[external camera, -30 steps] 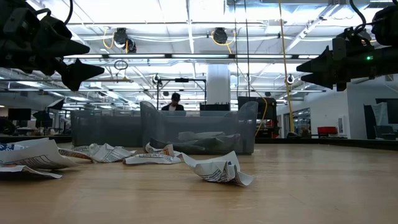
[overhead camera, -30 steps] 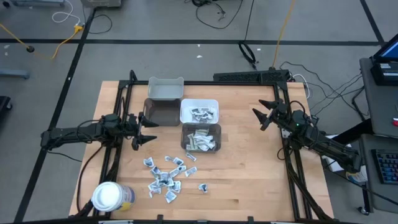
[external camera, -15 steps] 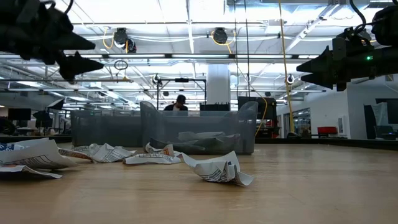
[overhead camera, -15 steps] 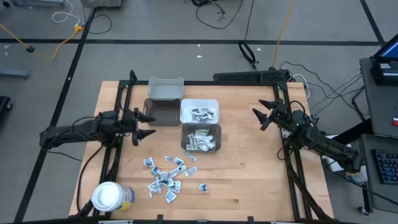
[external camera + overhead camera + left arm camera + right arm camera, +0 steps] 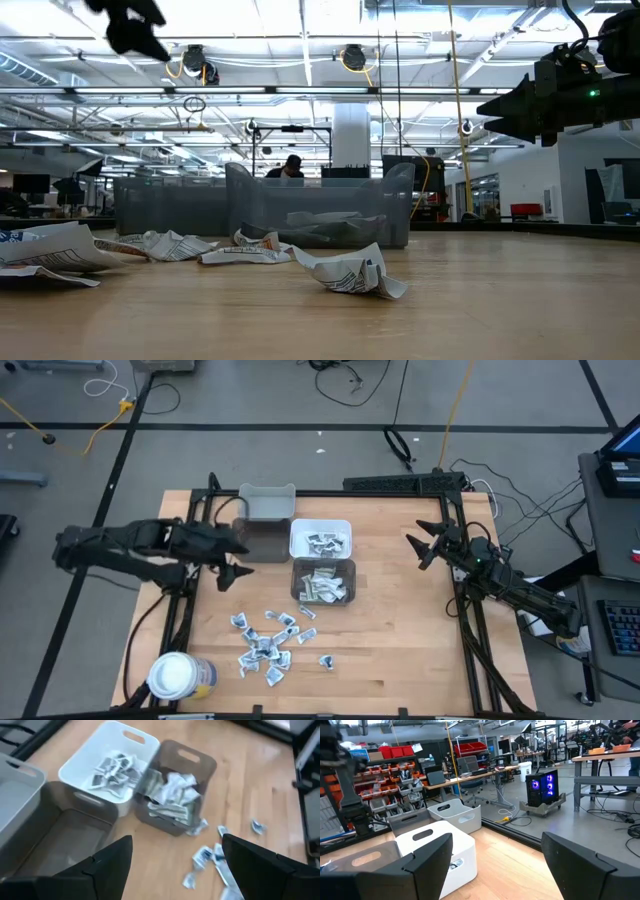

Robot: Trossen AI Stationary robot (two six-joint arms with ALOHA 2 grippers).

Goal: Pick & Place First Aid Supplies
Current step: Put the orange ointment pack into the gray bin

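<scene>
Wooden table (image 5: 400, 650) filled the centre of the high view, with 4 bins clustered at its upper middle and a white-lidded jar (image 5: 172, 676) at the lower left corner. Loose packets (image 5: 268, 645) lay scattered on bare wood at lower centre of that frame, well apart from both grippers. More packets already sat in the white bin (image 5: 320, 540) and in the grey bin below it (image 5: 322, 582); the 2 bins further left, the dark bin (image 5: 258, 542) and the pale bin (image 5: 266, 504), showed no contents that could be made out.

Left gripper (image 5: 233, 560) hung above the table just left of the dark bin, fingers spread and grasping nothing. Right gripper (image 5: 421, 547) waited at the right side of the table, likewise spread and carrying nothing.

Risks noted, as judgement:
1. Packets overlapped in the pile; a descent into it could lift 2 at once or push neighbours aside.
2. Flat, thin paper on wood offered little edge, so fingers might skid over a packet and close on air.
3. Left gripper stood close to the dark bin's wall; a careless swing could nudge the bin cluster.
4. 1 packet (image 5: 326, 660) lay apart at lower right of the pile and could be overlooked.
</scene>
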